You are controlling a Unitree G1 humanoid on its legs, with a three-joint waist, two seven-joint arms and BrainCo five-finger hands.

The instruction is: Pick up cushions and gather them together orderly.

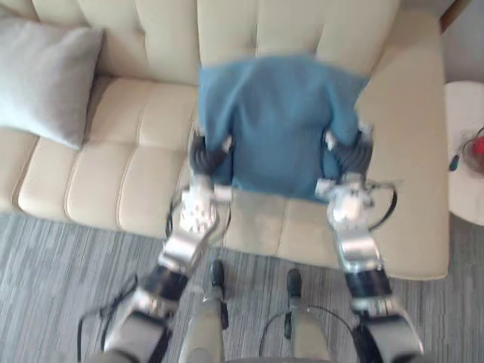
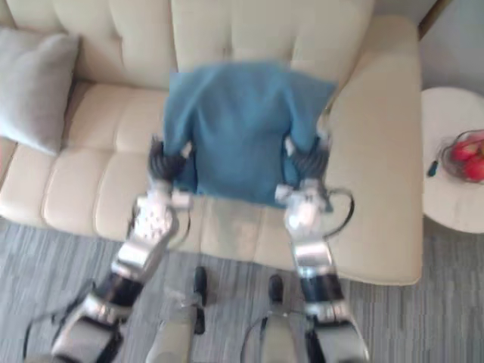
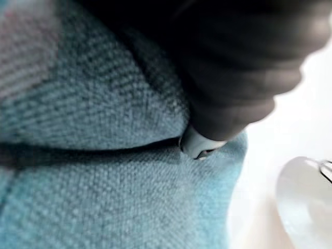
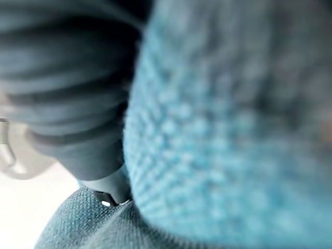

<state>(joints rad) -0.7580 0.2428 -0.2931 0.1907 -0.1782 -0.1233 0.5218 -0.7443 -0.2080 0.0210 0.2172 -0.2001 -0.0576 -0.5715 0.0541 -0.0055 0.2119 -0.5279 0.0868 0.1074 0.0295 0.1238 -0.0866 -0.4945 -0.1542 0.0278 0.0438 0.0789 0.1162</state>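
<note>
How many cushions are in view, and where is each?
2. The blue fabric cushion is between the left hand and the right hand, above the cream sofa. The grey cushion leans at the sofa's left end. More may lie off-view.

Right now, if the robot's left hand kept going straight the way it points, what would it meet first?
The blue cushion, which the left hand grips at its edge. Beyond that, it would probably meet the sofa backrest, though depth is unclear.

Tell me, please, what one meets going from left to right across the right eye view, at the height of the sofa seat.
grey cushion → left hand → blue cushion → right hand → round white table. The sofa spans the whole width, so it has no place in the order.
</note>
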